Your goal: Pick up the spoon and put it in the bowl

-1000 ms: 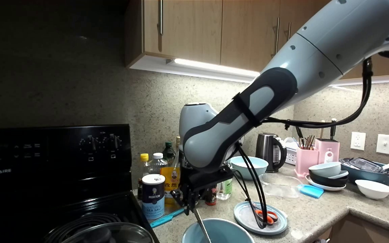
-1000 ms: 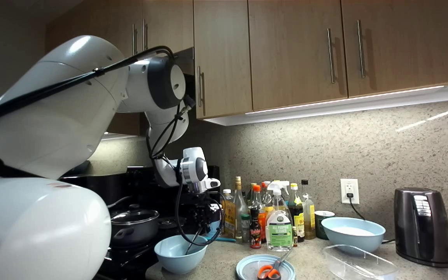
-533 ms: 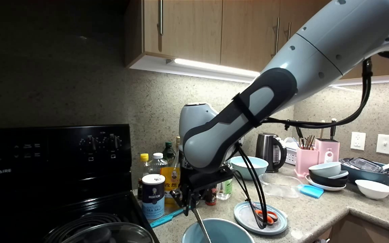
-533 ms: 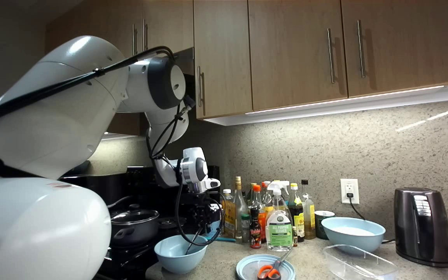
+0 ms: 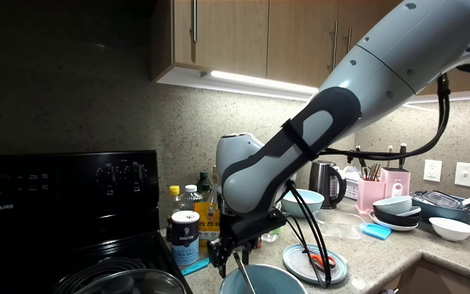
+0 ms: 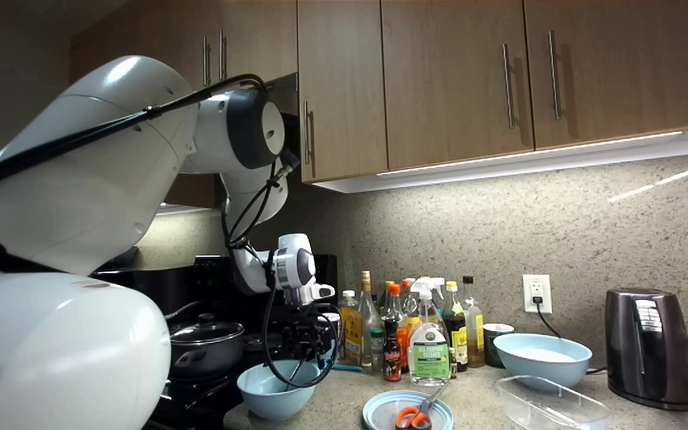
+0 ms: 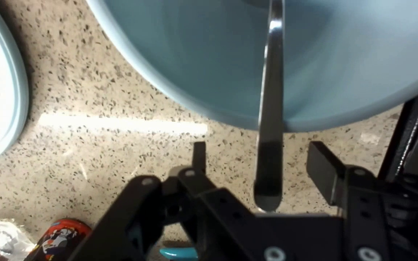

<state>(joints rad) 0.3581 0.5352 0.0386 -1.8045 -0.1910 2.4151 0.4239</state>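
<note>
Spoon [image 7: 271,119], straddled by gripper [image 7: 259,159], jaws apart, leans in bowl [image 7: 201,65]; MORTON salt [image 5: 185,239] beside FRIGIDAIRE stove [image 5: 65,208]

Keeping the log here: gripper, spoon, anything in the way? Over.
Gripper open. Spoon leaning in light-blue bowl, handle jutting out. Only that handle between the fingers.

This is a kitchen: black Frigidaire stove [image 5: 67,216], wall cabinets [image 6: 457,83], lidded pot [image 6: 208,346], and a kettle [image 6: 650,352], salt canister [image 5: 185,239] and bottles [image 6: 430,352] on the speckled tabletop [image 6: 338,400].
</note>
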